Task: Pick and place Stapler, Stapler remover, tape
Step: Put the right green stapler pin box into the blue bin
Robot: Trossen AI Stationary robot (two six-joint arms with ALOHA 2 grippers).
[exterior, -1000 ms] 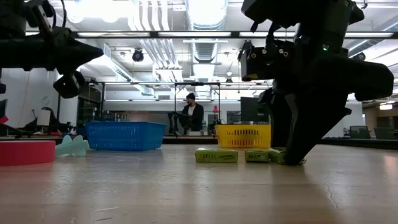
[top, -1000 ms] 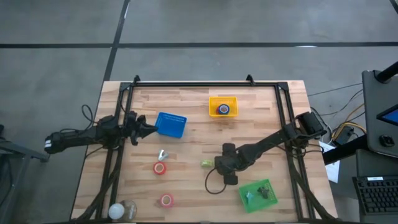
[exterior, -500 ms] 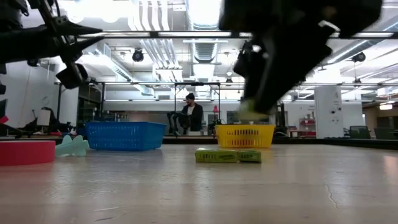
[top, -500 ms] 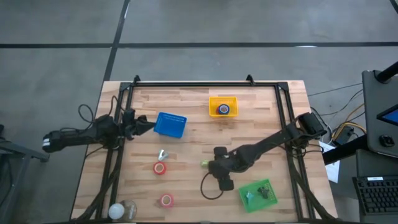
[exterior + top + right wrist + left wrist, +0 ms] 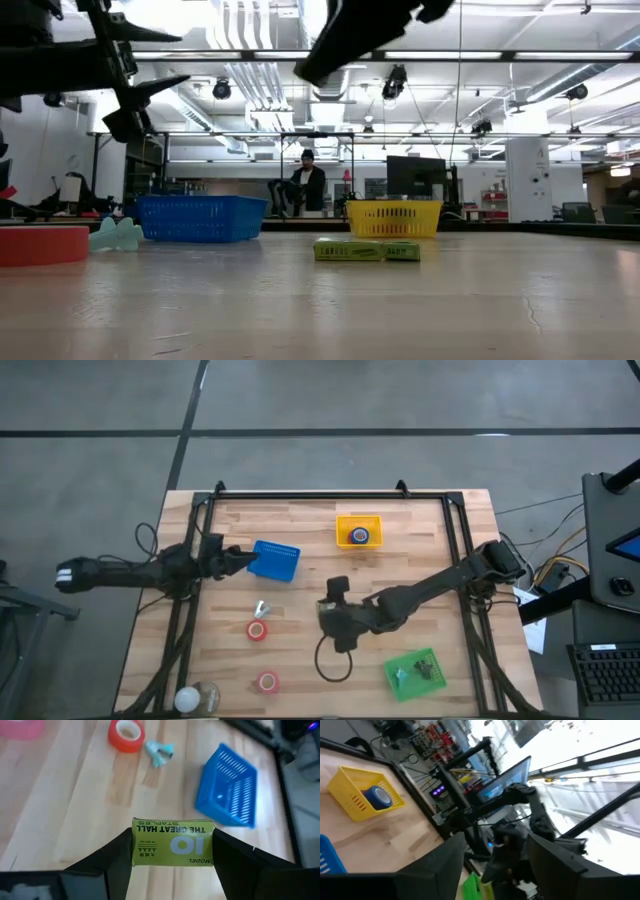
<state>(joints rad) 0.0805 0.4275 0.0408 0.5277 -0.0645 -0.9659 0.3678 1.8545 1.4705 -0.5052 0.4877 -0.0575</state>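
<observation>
Right hand (image 5: 333, 622): out over the middle of the worktop (image 5: 420, 560), lifted clear of the wood. In the right wrist view its two fingers (image 5: 117, 851) pinch a green staples box (image 5: 172, 843) from both ends, printed face up. From above the arm pretty much covers the box, so no clean look at it there.

Left hand (image 5: 238, 559): hanging at the left side, right by the blue basket (image 5: 274, 560). Fingers look spread, both in the low view (image 5: 140, 62) and its own wrist view.

Second green box (image 5: 366, 249): in the low view one lies flat on the wood, in front of the yellow basket (image 5: 393, 217). Can't pick it out from above, the right arm is in the way.

Blue tape (image 5: 360, 536): sitting inside the yellow basket, near the far edge of the worktop. Shows up in the left wrist view too (image 5: 379, 798).

Red tape, nearer the middle (image 5: 257, 630): flat on the wood, below the blue basket in the top-down shot.

Red tape, near edge (image 5: 267, 682): closer to the front, well apart from everything.

Staple remover (image 5: 261, 608): small pale teal thing just beside the middle red roll.

Green basket (image 5: 414, 671): front right corner, something small in it, can't tell what.

Background: a person sitting far back in the room, low view only.
</observation>
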